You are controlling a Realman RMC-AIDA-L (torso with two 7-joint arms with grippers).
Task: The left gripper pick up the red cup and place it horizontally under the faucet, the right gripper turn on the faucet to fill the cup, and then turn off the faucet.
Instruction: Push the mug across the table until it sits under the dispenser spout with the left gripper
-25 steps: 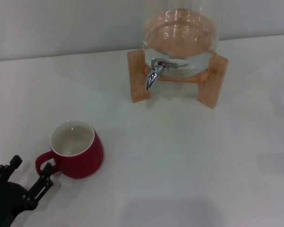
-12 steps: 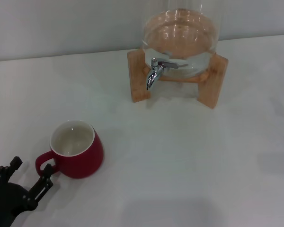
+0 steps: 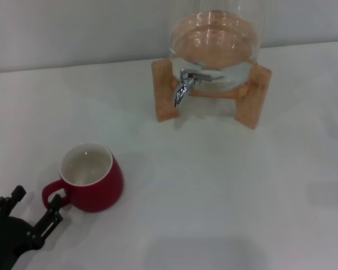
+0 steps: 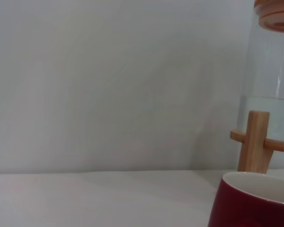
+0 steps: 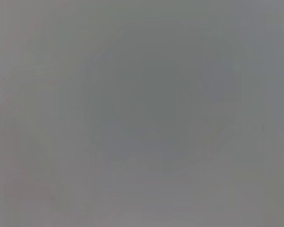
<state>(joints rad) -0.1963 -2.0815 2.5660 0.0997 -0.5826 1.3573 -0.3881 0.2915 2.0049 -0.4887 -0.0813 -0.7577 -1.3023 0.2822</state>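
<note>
The red cup [image 3: 93, 180] stands upright on the white table at the near left, white inside showing, its loop handle turned toward the front left. My left gripper [image 3: 34, 203] is open at the bottom left corner, one fingertip overlapping the handle in the head view. In the left wrist view the red cup [image 4: 255, 203] fills the lower corner. The chrome faucet [image 3: 185, 84] sticks out of the glass water jar [image 3: 214, 39], spout down, lever level. My right gripper is out of view.
The jar rests in a wooden stand [image 3: 253, 95] at the back centre, with a grey wall behind. The wooden stand [image 4: 254, 142] also shows in the left wrist view. The right wrist view is a blank grey field.
The left gripper has stayed at the bottom left corner. The cup and faucet have not moved.
</note>
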